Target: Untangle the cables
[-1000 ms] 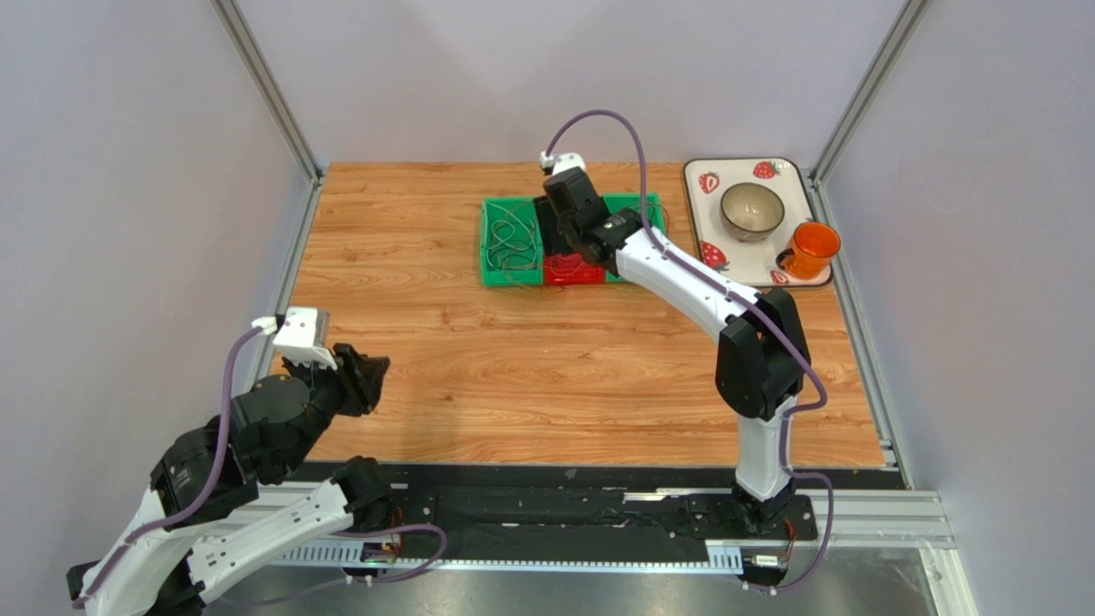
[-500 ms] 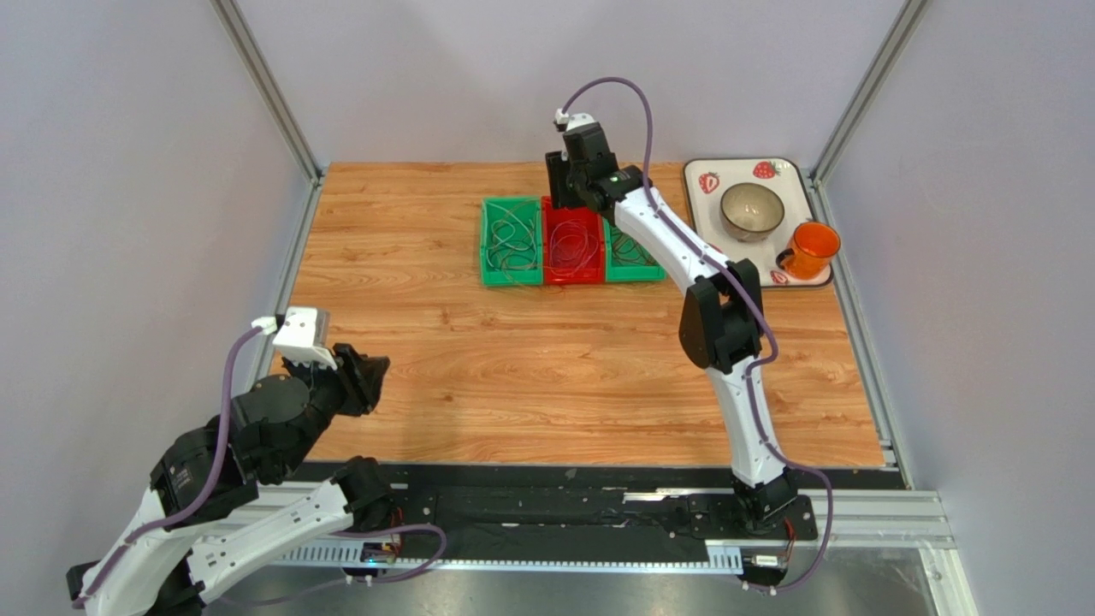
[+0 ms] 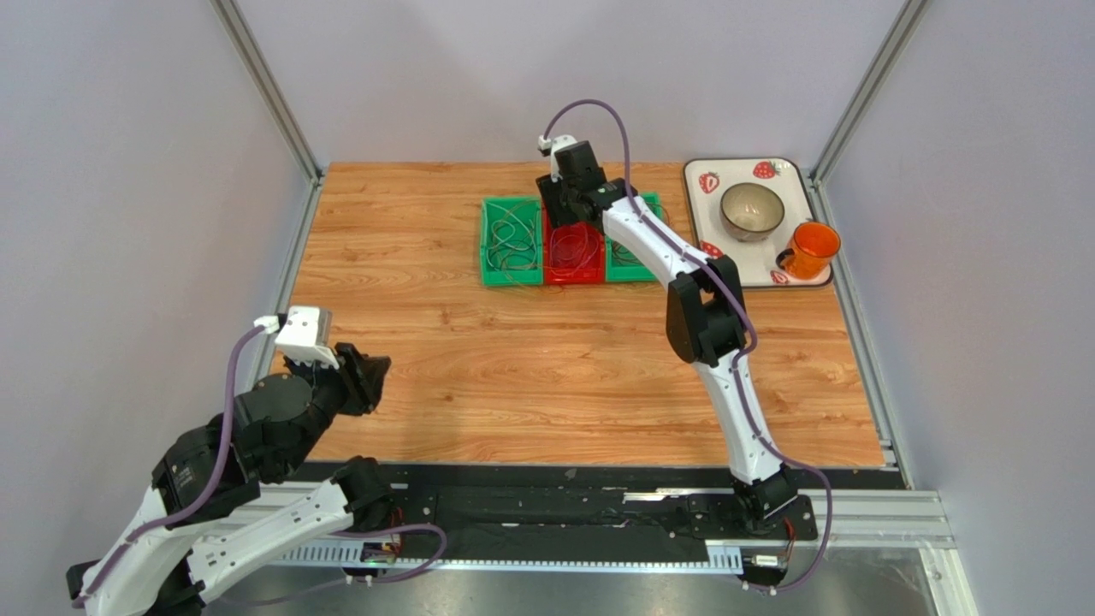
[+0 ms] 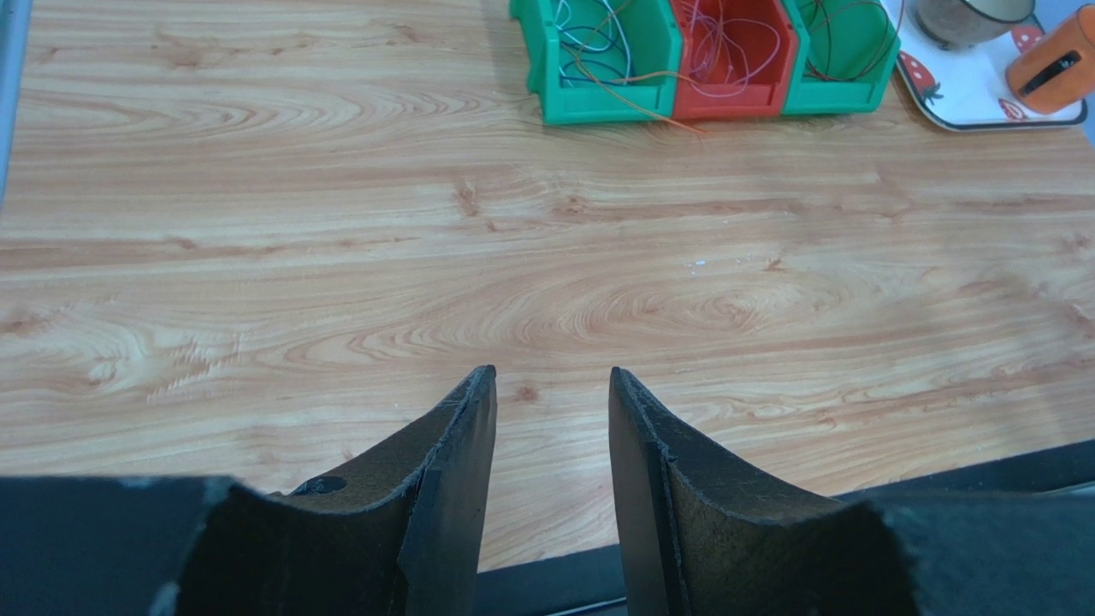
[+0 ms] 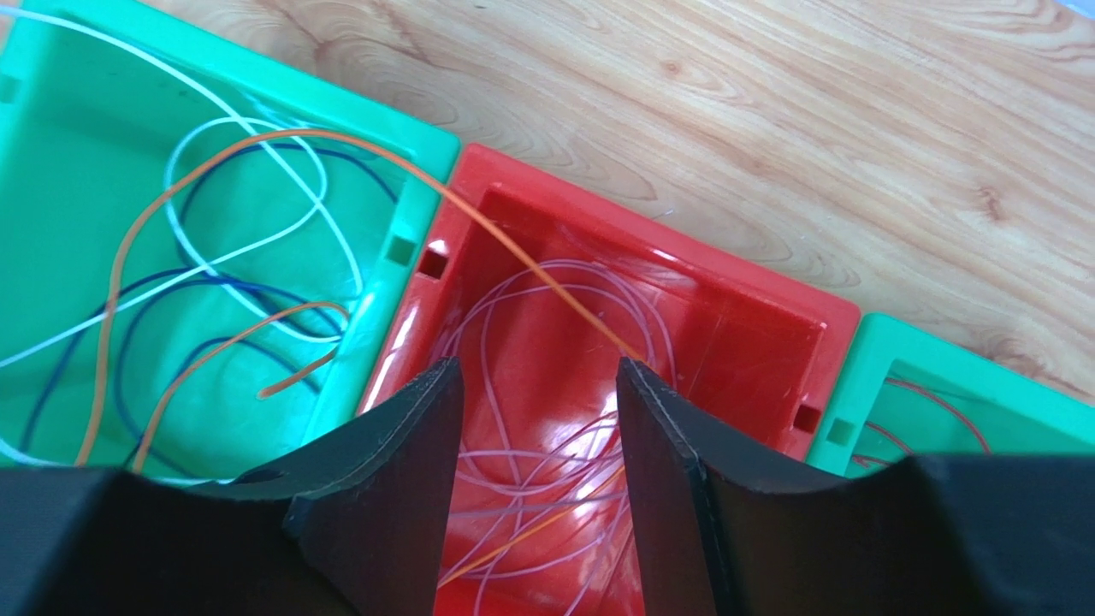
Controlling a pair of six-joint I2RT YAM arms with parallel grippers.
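Right gripper point(image 3: 569, 218): I have it hanging over the red bin point(image 3: 575, 270), the middle of three bins at the far centre of the table point(image 3: 514, 372). Its fingers point(image 5: 411, 449) stand moderately apart with nothing pinched.
Change, right arm: a second ago the gripper lay higher over the bins and hid most of the red one. Half a second ago it stood at the bins' far edge. Now it sits slightly nearer and further left, and the elbow has swung left.
Cables point(image 5: 566, 308): most lie in the three bins, as loose curls.
Orange wire point(image 5: 514, 244): it loops in the left green bin point(image 5: 64, 154), crosses the shared rim into the red bin and runs up to the tip of one finger. I cannot tell whether it touches.
Other wires: white point(image 5: 244, 128) and dark blue point(image 5: 193, 276) loops are in the left green bin, pale pinkish ones in the red bin, and a red strand point(image 5: 945, 398) in the right green bin point(image 5: 900, 424).
Left gripper point(image 4: 550, 379): parked high over bare wood near my edge of the table, well apart from the bins, jaws partly apart with nothing between them.
Change, left arm: none, same pose in all three views.
Far right: strawberry tray point(image 3: 701, 173) with a bowl point(image 3: 752, 209) and an orange cup point(image 3: 812, 244), unmoved.
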